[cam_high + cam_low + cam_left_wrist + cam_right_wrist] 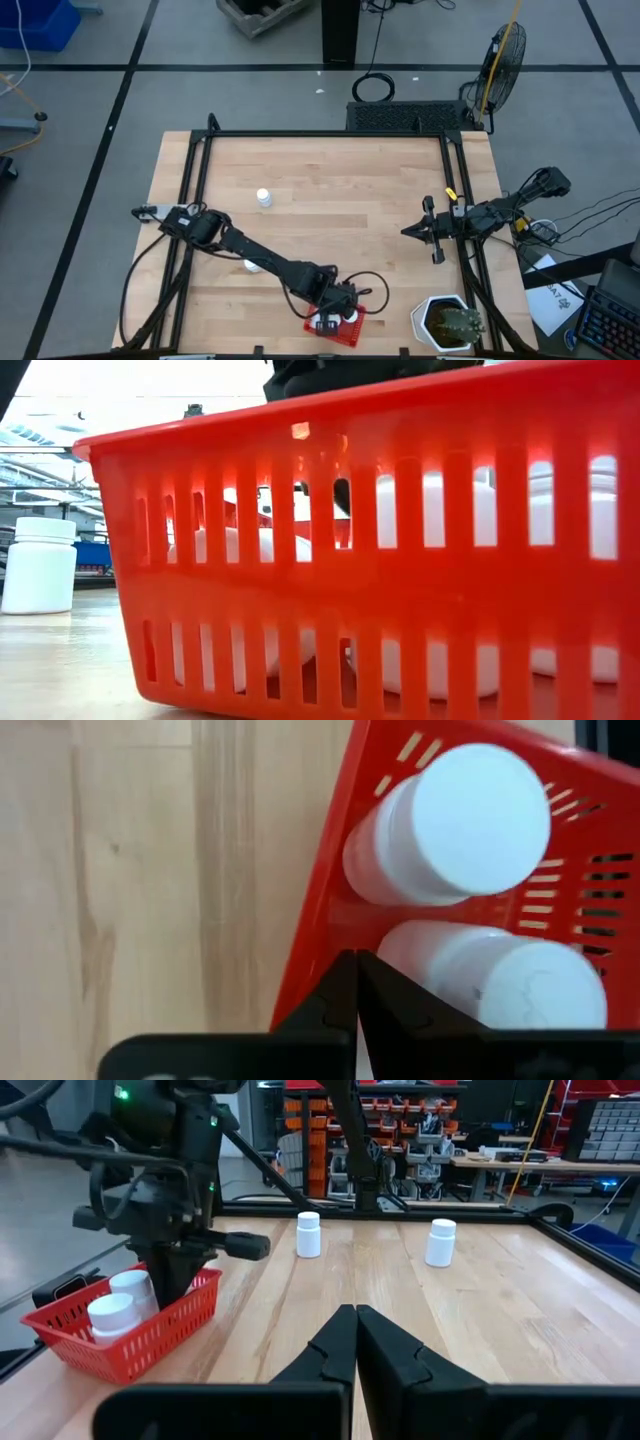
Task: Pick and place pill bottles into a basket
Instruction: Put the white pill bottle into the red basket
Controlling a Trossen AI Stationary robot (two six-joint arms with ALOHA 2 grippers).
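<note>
The red basket [345, 330] sits at the table's near edge, and it fills the low view [400, 590]. Two white pill bottles [450, 820] [500, 985] show in it in the left wrist view, upright beside each other [120, 1300]. My left gripper [357, 960] is shut and points down into the basket's far side. One bottle [263, 198] stands on the table at the far left. Another [251, 265] stands half hidden under my left arm. My right gripper [405, 231] is shut and empty over the table's right side. My left gripper's shut fingertips [340, 982] stand just inside the basket's far wall, beside the two bottles, coming from above and pointing down. I cannot tell whether they touch the wall or a bottle.
A white pot with a green plant [447, 322] stands at the near right corner. Black frame rails [330, 133] run along the table's far, left and right sides. Bare wood lies in the table's middle [340, 210].
</note>
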